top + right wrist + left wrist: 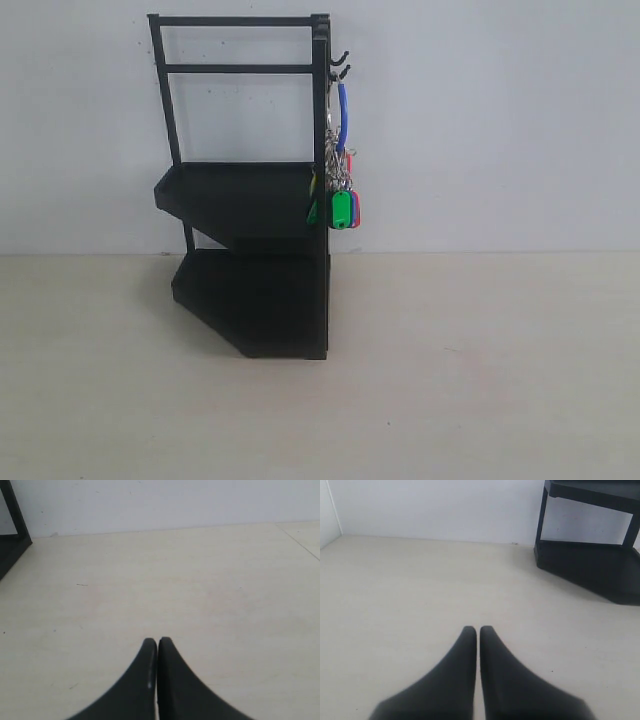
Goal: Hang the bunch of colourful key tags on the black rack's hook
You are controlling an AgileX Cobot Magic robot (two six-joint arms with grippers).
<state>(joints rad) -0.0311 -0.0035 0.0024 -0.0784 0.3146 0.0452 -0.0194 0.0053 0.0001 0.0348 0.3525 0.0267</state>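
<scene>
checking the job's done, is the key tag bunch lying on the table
No, the key tag bunch hangs from the black rack's hook, off the table.

Pale beige tabletop [480, 380] with the black rack [250, 300] upright on it

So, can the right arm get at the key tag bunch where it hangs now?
Probably yes. The key tag bunch hangs from the hook on the black rack's right outer side, with open space beside it and bare tabletop ahead of the right jaws, which are shut.
</scene>
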